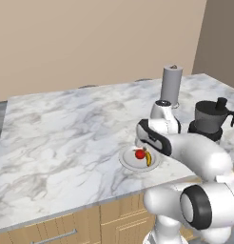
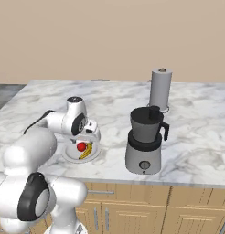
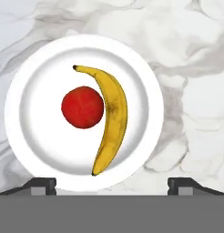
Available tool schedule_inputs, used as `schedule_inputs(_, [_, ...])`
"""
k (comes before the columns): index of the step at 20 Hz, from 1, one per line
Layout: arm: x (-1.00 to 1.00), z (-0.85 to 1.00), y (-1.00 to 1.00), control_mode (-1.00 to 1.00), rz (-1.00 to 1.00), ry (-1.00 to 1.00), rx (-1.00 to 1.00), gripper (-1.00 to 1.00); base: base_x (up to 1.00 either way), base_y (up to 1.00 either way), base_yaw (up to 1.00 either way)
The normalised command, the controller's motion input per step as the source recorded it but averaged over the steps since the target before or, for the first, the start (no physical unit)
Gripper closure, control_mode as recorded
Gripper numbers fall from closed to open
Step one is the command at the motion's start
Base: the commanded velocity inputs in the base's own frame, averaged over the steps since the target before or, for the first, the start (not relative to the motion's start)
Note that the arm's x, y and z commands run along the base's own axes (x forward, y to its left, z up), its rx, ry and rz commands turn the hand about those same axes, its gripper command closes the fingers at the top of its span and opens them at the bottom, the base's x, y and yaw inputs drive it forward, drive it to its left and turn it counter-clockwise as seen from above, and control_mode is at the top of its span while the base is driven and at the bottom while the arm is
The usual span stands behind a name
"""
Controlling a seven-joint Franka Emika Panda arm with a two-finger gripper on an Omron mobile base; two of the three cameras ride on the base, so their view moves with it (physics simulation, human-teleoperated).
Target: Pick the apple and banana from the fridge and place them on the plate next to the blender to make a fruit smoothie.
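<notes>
The white plate (image 3: 38, 141) lies on the marble counter with the red apple (image 3: 82, 107) at its middle. The yellow banana (image 3: 114, 113) curves around the apple and touches it. My gripper (image 3: 111, 184) hangs straight above the plate, open, with nothing between its fingers. From the base, the plate (image 2: 68, 156) with the apple (image 2: 81, 146) and the banana (image 2: 86, 151) sits just left of the blender (image 2: 144, 141), under my gripper (image 2: 88, 135). In the left base view the plate (image 1: 131, 163), apple (image 1: 140, 154) and banana (image 1: 148, 158) lie left of the blender (image 1: 209, 119). The fridge is out of view.
A tall grey cylinder (image 2: 160, 89) on a round base stands behind the blender, also seen as the cylinder (image 1: 171, 86). The plate lies close to the counter's front edge (image 2: 155, 180). Wide bare marble (image 1: 66, 128) stretches left of the plate. Wooden cabinet fronts run below.
</notes>
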Motion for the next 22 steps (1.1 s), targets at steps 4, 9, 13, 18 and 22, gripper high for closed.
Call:
schedule_inputs(4, [-1.0,1.0,0.0,-1.0,0.0,-0.33,0.0,-1.0,0.0,0.0,0.0])
schedule_inputs(9, [-1.0,0.88,-0.03,-1.0,0.0,-0.46,0.0,-1.0,0.0,0.0,0.0])
schedule_inputs(13, [-1.0,0.38,-0.25,-1.0,0.0,-0.57,0.0,-1.0,0.0,0.0,0.0])
schedule_inputs(18, [-1.0,0.72,-0.29,-1.0,0.0,-0.52,0.01,-1.0,0.0,0.0,0.0])
schedule_inputs(22, [-0.94,0.91,-0.59,-1.0,0.01,-0.36,0.09,-1.0,0.0,0.0,0.0])
